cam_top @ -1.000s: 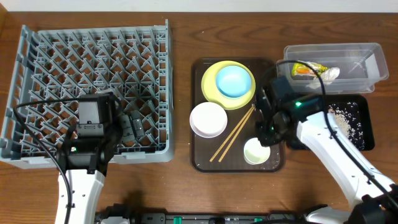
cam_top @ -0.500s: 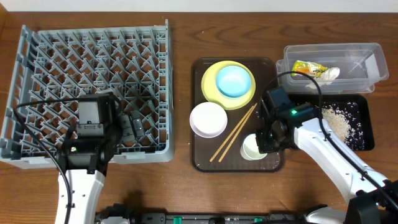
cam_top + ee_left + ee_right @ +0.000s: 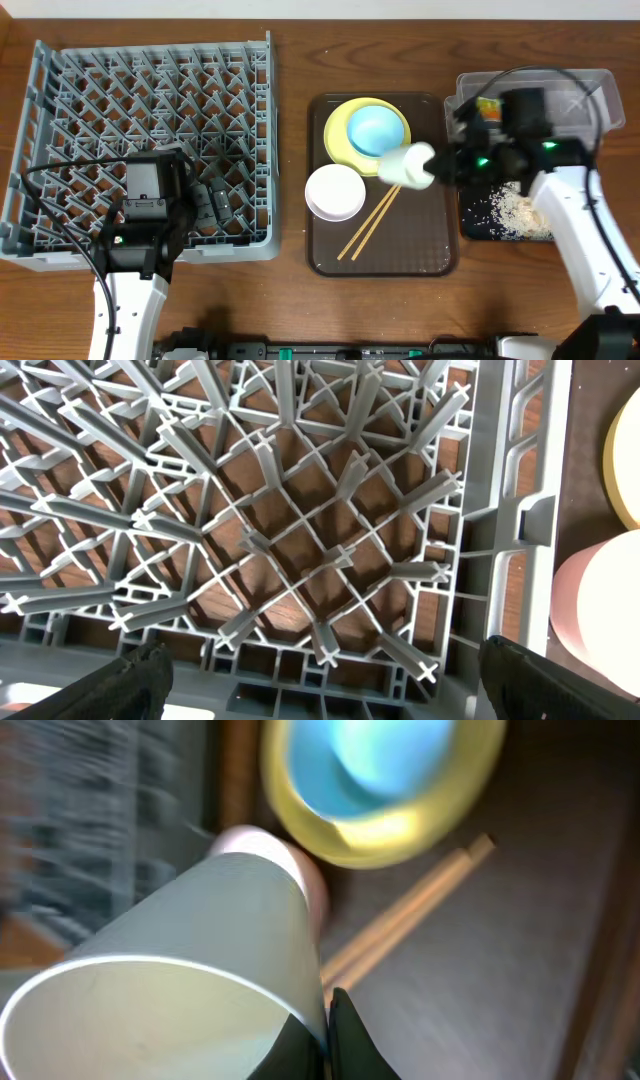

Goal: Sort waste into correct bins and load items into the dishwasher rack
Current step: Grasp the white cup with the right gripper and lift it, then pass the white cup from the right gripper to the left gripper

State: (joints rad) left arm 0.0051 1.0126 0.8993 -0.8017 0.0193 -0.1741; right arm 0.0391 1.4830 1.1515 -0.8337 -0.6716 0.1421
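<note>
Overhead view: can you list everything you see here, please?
rack: one, grey, left.
serving tray: one, brown, centre.
plate: one, yellow, on serving tray.
blue bowl: one, on plate.
white bowl: one, on serving tray.
chopsticks: two, wooden, on serving tray.
cup: one, white, held above serving tray.
tub: one, clear, far right.
wrapper: one, orange-yellow, in tub.
black tray: one, beside tub.
rice scraps: many, white, in black tray.
left gripper: one, black, open over rack.
right gripper: one, black, shut on cup.
</note>
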